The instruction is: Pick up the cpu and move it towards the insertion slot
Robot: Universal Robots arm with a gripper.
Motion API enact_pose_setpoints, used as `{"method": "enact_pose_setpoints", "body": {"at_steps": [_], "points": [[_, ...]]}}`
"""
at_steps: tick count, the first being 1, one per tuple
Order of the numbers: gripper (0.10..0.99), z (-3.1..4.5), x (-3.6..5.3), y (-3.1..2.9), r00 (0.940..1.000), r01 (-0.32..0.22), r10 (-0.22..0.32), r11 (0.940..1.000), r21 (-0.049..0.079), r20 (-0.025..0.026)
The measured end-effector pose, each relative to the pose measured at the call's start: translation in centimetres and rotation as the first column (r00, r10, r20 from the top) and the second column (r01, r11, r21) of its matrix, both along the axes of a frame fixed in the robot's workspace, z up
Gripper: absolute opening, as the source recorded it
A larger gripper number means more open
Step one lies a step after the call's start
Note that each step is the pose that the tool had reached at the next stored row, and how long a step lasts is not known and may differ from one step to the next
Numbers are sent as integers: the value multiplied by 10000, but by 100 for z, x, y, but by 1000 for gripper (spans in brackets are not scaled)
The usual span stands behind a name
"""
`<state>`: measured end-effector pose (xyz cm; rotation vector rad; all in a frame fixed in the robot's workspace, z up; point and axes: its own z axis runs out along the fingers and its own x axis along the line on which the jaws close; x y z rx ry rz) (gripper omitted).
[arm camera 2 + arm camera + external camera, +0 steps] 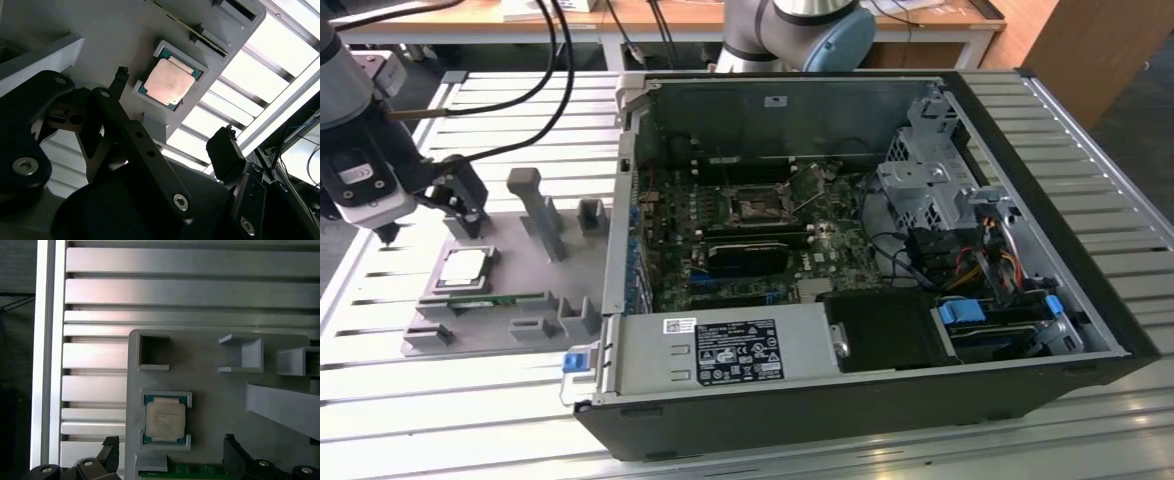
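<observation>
The cpu (464, 267), a flat square chip with a silvery top, lies in its pocket on the grey fixture plate (520, 262) at the exterior view's left. My gripper (424, 225) hangs open just above and beside it, touching nothing. In both wrist views the cpu (169, 82) (165, 419) sits between and beyond the two black fingertips (120, 76) (229, 441), and the gripper (172, 106) (170, 441) is spread wider than the chip. The insertion slot (758, 207), a dark square socket with a metal frame, sits on the motherboard inside the open computer case.
The fixture plate carries upright grey posts (534, 210) and a green memory stick (483, 300) close to the cpu. The case wall (630, 200) rises between fixture and motherboard. A drive cage (927, 190), cables and a power supply (720, 352) fill the case.
</observation>
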<state>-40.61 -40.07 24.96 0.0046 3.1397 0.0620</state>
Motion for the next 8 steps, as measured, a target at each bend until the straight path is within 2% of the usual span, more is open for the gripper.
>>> {"method": "enact_pose_setpoints", "body": {"at_steps": [8], "points": [[906,-51,-3,0,10000,0,0,10000,0,0]]}}
